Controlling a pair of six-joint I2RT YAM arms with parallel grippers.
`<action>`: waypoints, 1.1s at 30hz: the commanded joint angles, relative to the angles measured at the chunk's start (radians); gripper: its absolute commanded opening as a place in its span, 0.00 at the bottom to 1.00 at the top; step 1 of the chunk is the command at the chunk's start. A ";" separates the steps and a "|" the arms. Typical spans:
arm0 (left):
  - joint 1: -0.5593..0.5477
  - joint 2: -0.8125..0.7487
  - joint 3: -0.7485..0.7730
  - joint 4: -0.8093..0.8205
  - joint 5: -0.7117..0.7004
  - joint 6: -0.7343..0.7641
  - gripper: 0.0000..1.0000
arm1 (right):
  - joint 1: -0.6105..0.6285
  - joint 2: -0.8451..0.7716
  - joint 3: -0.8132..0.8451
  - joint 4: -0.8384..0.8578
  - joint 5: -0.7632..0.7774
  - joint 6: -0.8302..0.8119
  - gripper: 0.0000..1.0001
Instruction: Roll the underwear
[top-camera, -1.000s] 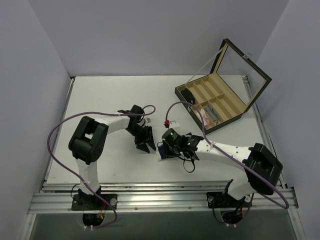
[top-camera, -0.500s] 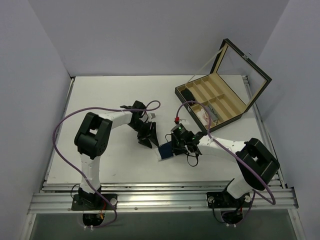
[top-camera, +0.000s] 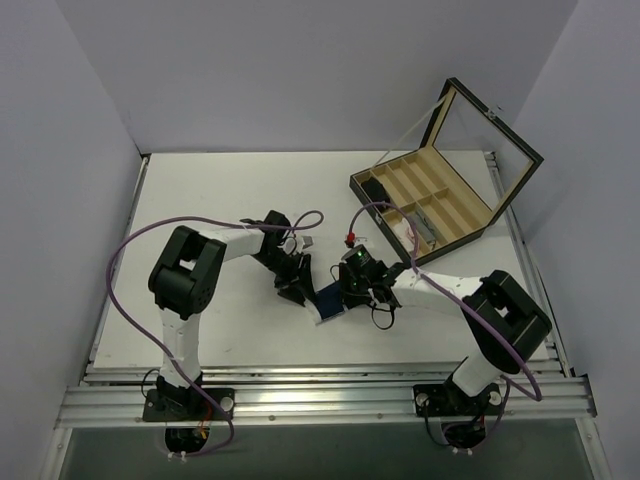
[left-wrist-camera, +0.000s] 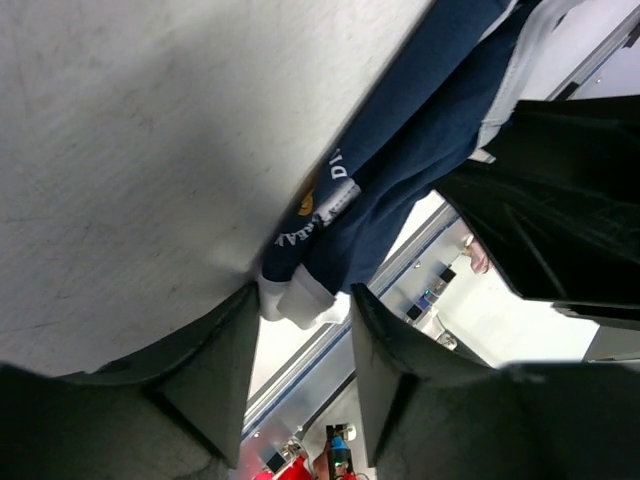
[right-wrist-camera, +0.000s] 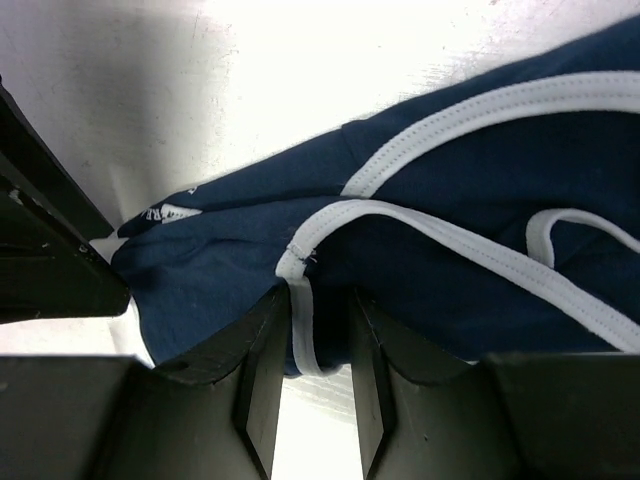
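The underwear (top-camera: 328, 301) is a small navy-blue bundle with white trim, lying on the table between my two grippers. My left gripper (top-camera: 299, 287) is at its left end. In the left wrist view the garment (left-wrist-camera: 400, 150) runs from the top right down to a white corner held between the fingertips of my left gripper (left-wrist-camera: 303, 302). My right gripper (top-camera: 348, 290) sits at its right side. In the right wrist view a fold of the underwear (right-wrist-camera: 450, 260) with a white trim strip is pinched between the narrow jaws of my right gripper (right-wrist-camera: 318, 312).
An open wooden divided box (top-camera: 470, 222) with a raised dark lid stands at the back right. It holds a white-and-pink cloth bundle (top-camera: 416, 234) and a small black item (top-camera: 374, 186). The table's near rail (top-camera: 320, 385) lies just behind the arm bases.
My left gripper has moved right and closed in on the left end of the underwear. My right gripper has shifted slightly up and right onto its right side.
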 joint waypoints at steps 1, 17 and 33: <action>-0.004 0.013 -0.057 0.038 -0.088 0.048 0.49 | -0.007 0.013 -0.011 -0.014 -0.015 -0.022 0.26; 0.001 0.006 0.007 0.131 -0.007 -0.332 0.02 | 0.180 -0.100 0.073 -0.048 0.157 -0.137 0.48; 0.010 0.039 0.127 -0.183 -0.048 -0.389 0.02 | 0.352 0.076 0.190 -0.068 0.399 -0.232 0.52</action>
